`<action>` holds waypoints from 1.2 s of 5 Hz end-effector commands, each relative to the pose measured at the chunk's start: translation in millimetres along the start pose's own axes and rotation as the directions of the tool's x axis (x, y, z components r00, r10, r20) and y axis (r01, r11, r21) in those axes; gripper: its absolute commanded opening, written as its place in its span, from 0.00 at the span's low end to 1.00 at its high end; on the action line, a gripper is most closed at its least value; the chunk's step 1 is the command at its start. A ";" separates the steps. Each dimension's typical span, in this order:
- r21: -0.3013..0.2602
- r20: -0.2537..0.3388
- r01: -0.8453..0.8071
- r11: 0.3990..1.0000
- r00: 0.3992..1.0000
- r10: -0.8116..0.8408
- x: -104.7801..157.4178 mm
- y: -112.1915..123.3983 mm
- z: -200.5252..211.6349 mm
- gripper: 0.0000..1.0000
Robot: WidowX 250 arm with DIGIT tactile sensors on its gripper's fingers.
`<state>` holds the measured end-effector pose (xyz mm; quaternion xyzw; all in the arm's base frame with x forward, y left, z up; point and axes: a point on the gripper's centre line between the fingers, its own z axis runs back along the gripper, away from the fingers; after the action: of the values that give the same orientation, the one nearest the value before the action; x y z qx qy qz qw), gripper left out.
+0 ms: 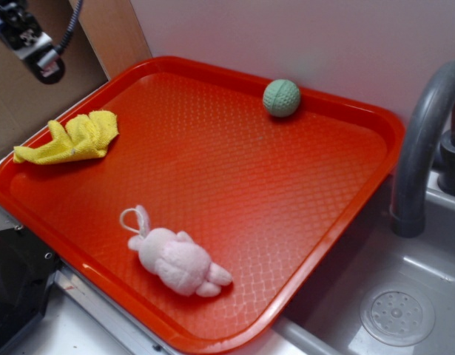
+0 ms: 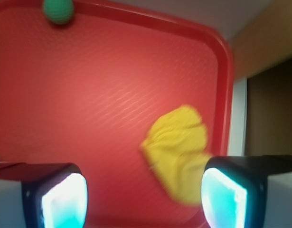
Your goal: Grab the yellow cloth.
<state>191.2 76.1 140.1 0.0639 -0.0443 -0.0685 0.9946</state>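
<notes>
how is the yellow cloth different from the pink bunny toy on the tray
The yellow cloth is bright yellow, crumpled and flat, draped over the red tray's left rim; the pink bunny is pale pink, plump and lies wholly inside near the front edge. The bunny has a loop; the cloth has none. Both look soft, similar in size.

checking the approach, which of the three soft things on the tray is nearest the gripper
The yellow cloth, draped at the tray's edge just under the gripper; the pink bunny and green ball lie farther off.

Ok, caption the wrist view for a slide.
Open gripper above the crumpled yellow terry cloth on the red plastic tray, green knobbly ball beyond.
</notes>
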 end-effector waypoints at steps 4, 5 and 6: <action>-0.040 -0.161 -0.021 0.999 0.987 0.015 -30.7 15.4 -122.6 0.00; -0.046 -0.161 -0.017 0.999 0.987 0.009 -30.8 14.2 -122.8 0.00; -0.037 -0.166 -0.006 0.999 0.986 0.000 -30.8 12.1 -122.7 0.00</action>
<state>175.7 109.4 17.7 0.0454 0.0477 -0.0599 0.9960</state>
